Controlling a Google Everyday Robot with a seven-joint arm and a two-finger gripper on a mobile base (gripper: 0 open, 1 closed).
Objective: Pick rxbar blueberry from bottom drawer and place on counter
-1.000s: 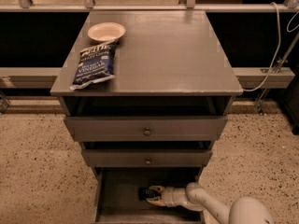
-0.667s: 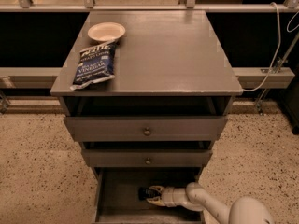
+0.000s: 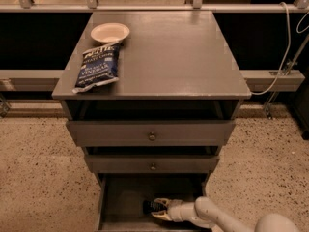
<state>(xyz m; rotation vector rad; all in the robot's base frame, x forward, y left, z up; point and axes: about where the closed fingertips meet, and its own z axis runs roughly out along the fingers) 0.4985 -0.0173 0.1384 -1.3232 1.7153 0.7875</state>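
The bottom drawer stands pulled open at the foot of the cabinet. The rxbar blueberry, a small dark bar, lies on the drawer floor near the middle. My gripper reaches in from the lower right on a white arm, its pale fingers around the right end of the bar. The counter is the wide grey-brown top of the cabinet.
A blue chip bag and a cream bowl lie on the left of the counter. Two shallower knobbed drawers sit slightly open above the bottom one. A white cable hangs at the right. Speckled floor surrounds the cabinet.
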